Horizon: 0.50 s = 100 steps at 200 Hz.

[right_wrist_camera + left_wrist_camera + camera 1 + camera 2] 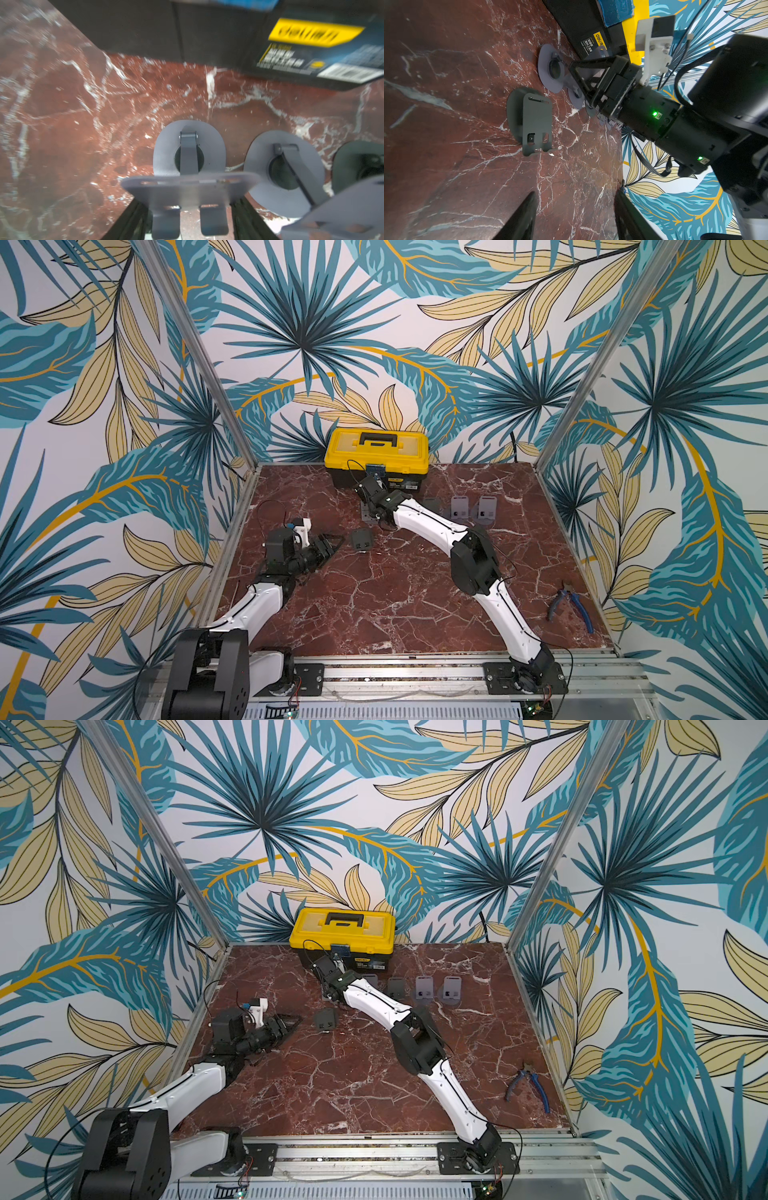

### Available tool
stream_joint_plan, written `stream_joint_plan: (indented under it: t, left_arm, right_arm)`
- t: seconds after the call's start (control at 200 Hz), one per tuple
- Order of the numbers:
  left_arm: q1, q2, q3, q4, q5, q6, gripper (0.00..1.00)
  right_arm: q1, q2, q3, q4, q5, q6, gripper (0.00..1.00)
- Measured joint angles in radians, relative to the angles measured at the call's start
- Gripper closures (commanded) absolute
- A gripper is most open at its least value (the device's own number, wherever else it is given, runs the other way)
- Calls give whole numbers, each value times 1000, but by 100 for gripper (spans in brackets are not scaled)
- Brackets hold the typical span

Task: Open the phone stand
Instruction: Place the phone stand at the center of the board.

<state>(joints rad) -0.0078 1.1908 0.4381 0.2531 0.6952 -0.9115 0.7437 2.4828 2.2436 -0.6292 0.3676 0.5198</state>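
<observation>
Marble tabletop (374, 605), just before the yellow toolbox (376, 452): the right gripper (188, 202) is clamped on the phone stand (187, 188) plate (base flat on marble). Swing it gently about the hinge. Left gripper (328, 545) gapes empty.

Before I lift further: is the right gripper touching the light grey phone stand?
Touching. The right wrist view shows the right gripper closed on the phone stand, with a finger against each side edge of its plate.
</observation>
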Motion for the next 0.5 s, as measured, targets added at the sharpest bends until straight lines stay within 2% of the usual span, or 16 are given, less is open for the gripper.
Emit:
stream_joint_plan:
  t: [0.06, 0.215, 0.501]
  left_arm:
    - [2, 0, -3, -1, 0, 0, 40]
    - [3, 0, -8, -4, 0, 0, 40]
    - [4, -15, -10, -5, -3, 0, 40]
  right_arm:
    - [0, 0, 5, -3, 2, 1, 44]
    - [0, 0, 7, -5, 0, 8, 23]
    - [-1, -24, -27, -16, 3, 11, 15]
